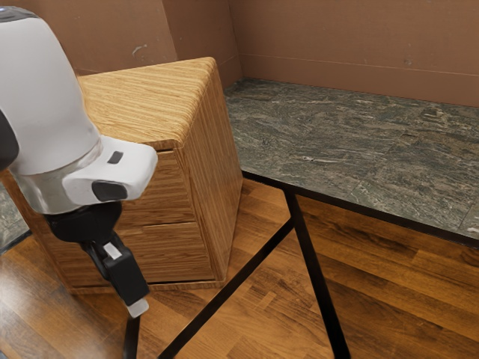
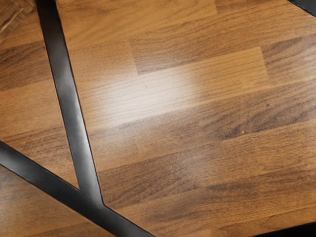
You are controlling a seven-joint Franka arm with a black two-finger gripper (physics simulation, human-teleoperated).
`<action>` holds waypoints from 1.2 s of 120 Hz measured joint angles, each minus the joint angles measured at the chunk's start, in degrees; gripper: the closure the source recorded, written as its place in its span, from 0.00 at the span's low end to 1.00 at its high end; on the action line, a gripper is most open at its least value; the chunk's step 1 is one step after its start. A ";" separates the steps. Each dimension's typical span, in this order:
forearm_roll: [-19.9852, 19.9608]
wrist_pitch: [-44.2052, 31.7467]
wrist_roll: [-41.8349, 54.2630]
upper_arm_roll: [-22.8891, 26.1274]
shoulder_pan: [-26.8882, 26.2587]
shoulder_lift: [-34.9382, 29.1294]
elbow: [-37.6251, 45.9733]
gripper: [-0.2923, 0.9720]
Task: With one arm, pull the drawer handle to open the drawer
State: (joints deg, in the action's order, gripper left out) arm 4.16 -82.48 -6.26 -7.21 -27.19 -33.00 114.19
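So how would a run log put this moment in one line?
gripper: low by cabinet front | drawers: look shut | wrist camera: wood floor, black table frame

No readable text, labels or signs.

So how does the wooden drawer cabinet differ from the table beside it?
The drawer cabinet is light, striped wood, while the table has a dark, mottled stone-like top. The drawer cabinet is a closed box with drawer fronts. The table is a thin slab on slim black legs, open underneath. The drawer cabinet's top also rises above the table's surface. Both have flat tops and straight edges.
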 joint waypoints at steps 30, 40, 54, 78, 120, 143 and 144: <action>-2.37 -1.30 3.38 0.07 0.26 -3.80 0.50 0.23; -3.67 -0.07 9.48 4.14 8.21 -6.00 1.19 0.23; -4.17 2.42 20.33 6.97 15.42 -8.36 1.54 0.23; 3.66 3.44 39.53 11.76 21.90 -8.61 1.28 0.23; 11.76 0.82 62.52 11.48 26.57 -2.87 1.05 0.23; 13.62 -3.64 68.73 9.56 26.28 -0.54 -0.49 0.23; 13.56 -3.76 68.81 9.44 26.23 -0.53 -0.39 0.23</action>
State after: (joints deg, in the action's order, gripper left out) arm 17.72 -86.24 62.55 2.22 -0.96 -33.53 113.80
